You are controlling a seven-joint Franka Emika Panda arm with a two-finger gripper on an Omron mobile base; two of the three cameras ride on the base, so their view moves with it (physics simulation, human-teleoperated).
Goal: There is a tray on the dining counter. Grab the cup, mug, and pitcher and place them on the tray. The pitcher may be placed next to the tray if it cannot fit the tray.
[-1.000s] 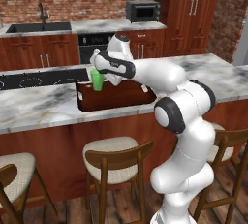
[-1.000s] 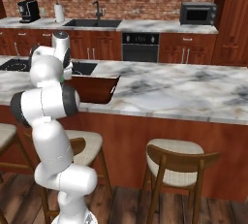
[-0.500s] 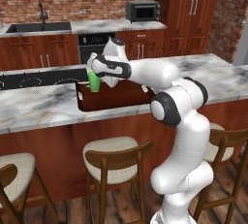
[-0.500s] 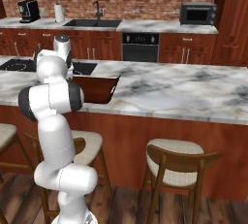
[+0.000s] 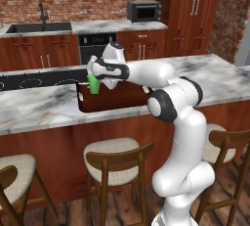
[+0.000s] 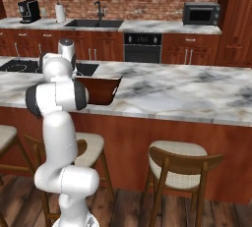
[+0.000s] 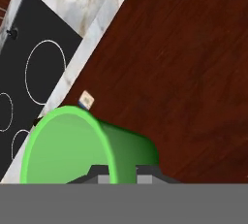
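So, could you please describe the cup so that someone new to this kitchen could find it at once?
Look at the long marble dining counter with stools in front, then the dark wooden tray on it. The cup hangs over the tray's left end, gripped in the robot's hand. It is the one bright green thing there, a small handleless tumbler.

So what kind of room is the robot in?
It looks like a home kitchen. There's a sink with a tap, an oven under the back counter, and a microwave on top.
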